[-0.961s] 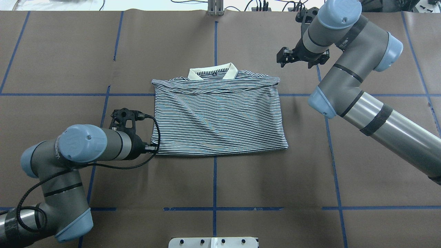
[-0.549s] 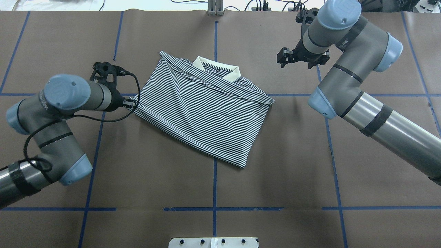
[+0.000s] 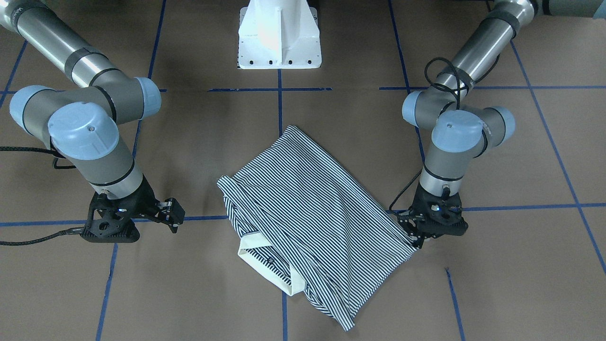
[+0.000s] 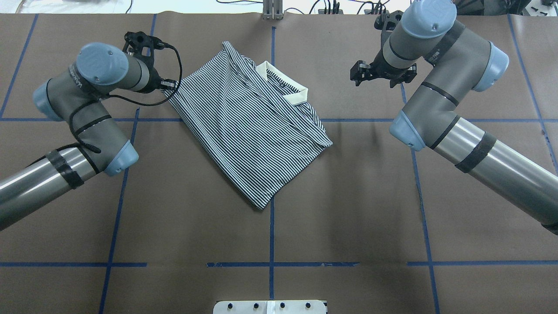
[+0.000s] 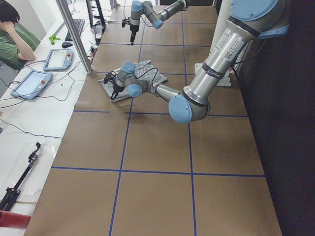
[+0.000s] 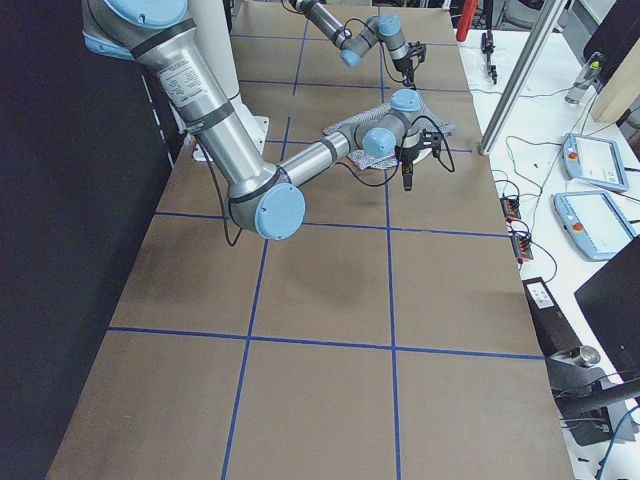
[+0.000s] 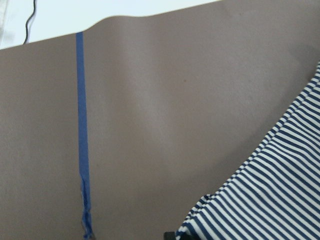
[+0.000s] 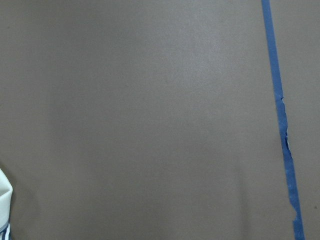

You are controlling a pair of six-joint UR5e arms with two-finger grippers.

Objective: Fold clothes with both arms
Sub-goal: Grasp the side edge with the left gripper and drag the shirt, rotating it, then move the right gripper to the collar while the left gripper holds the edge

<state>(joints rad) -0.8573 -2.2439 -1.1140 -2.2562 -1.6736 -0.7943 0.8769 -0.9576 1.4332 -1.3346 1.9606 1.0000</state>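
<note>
The striped polo shirt [image 4: 248,131] lies folded and turned at an angle on the brown table, its cream collar [image 4: 285,89] on the far right side. My left gripper [image 4: 168,84] is shut on the shirt's left corner, low at the table. This also shows in the front view [image 3: 414,241], and the left wrist view shows the striped corner [image 7: 260,200]. My right gripper [image 4: 356,73] is open and empty. It hovers to the right of the shirt and clear of it, as the front view [image 3: 173,215] also shows. The right wrist view shows only a sliver of the collar [image 8: 4,200].
Blue tape lines [image 4: 271,226] grid the brown table cover. The white pedestal base [image 3: 279,33] stands at the robot's side. The table's far edge [image 4: 196,13] has cables behind it. An operator [image 5: 10,34] sits by pendants beyond the table.
My left gripper has dragged the shirt's corner away from the robot toward the far left. The shirt has swung clockwise in the overhead view. The right arm has not moved.
</note>
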